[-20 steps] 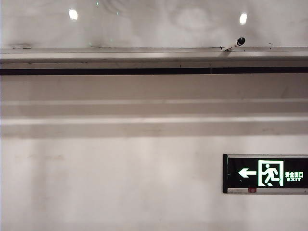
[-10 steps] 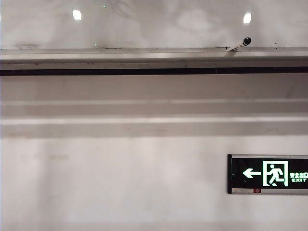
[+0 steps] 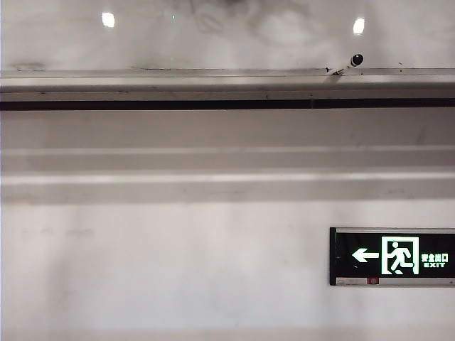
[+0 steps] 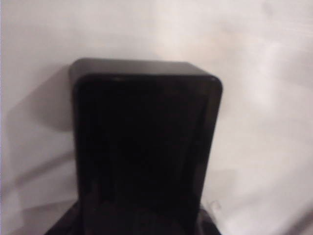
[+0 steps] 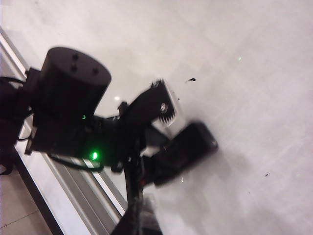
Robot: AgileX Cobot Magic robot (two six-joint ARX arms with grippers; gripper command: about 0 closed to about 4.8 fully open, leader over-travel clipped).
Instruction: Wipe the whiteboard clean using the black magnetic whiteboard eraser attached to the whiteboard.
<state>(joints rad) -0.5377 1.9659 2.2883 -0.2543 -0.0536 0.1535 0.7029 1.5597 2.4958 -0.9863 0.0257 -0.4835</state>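
The whiteboard [image 3: 213, 42] fills the top of the exterior view, glossy with light spots and grey smudges; no gripper shows there. In the left wrist view the black eraser [image 4: 146, 147] lies flat on the whiteboard [image 4: 264, 98], with my left gripper [image 4: 139, 227] shut on its near end. The right wrist view shows that same left gripper [image 5: 168, 142] pressing the blurred eraser [image 5: 188, 147] onto the whiteboard [image 5: 220, 49]. My right gripper [image 5: 142, 218] is shut and empty, close beside the left arm.
A silver rail [image 3: 213, 79] runs under the board, with a marker [image 3: 348, 64] lying on it at the right. An exit sign [image 3: 392, 256] hangs on the wall lower right. The rail [image 5: 73, 191] passes behind the left arm's black wrist [image 5: 68, 93].
The dark smudgy reflection at the top of the whiteboard has drifted to the right. The exterior view swayed slightly and came back.
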